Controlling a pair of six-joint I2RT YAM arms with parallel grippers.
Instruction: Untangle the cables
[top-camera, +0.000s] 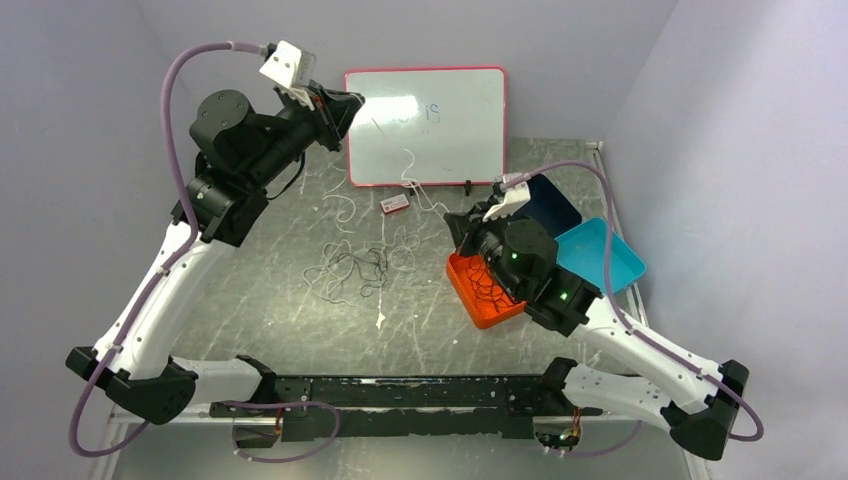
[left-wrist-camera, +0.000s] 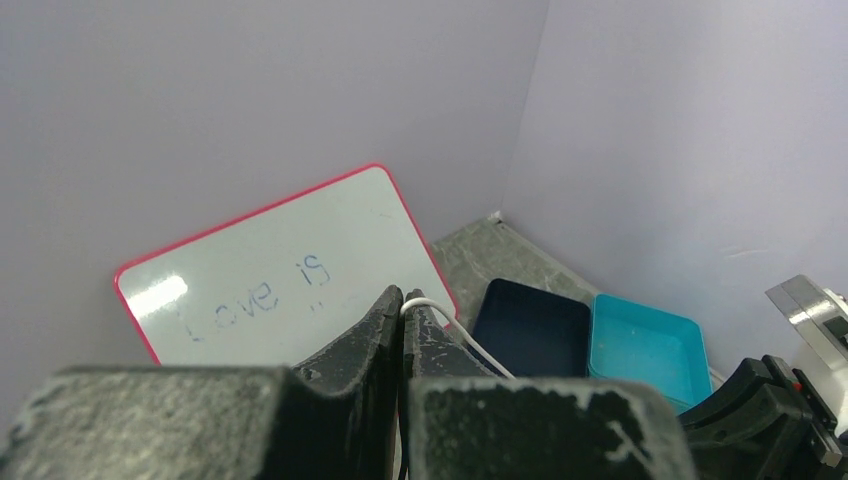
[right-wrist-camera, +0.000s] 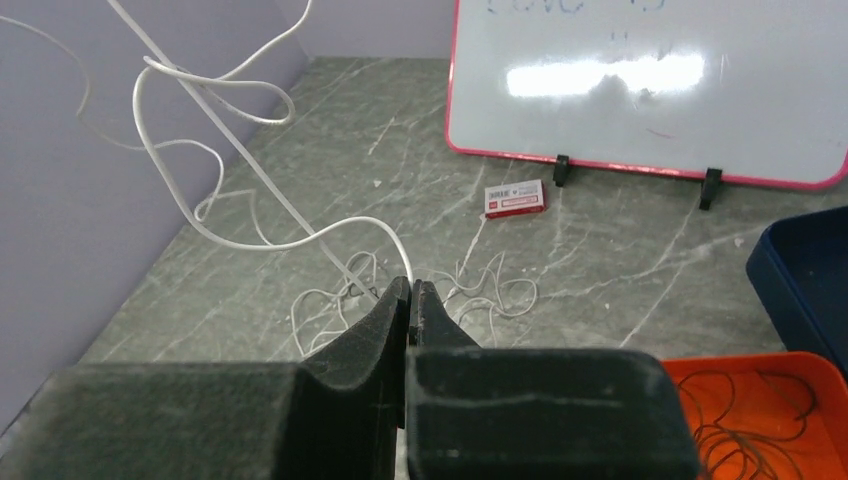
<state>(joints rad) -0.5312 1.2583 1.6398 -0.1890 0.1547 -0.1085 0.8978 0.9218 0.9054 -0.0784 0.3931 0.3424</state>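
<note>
L pincer (left-wrist-camera: 403, 297) & R pincer (right-wrist-camera: 410, 289) each clenched on white cable (right-wrist-camera: 215, 146), slack looping above table (right-wrist-camera: 620, 262).

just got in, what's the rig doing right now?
Both arms are working on the cable tangle. The left tool is shut on a thin white cable and raised high by the whiteboard. The right tool is shut on a white cable well above the table, seemingly the same one, strung between them. The black and white tangle lies loose in the middle. Some black cables already sit in the orange tray.
</note>
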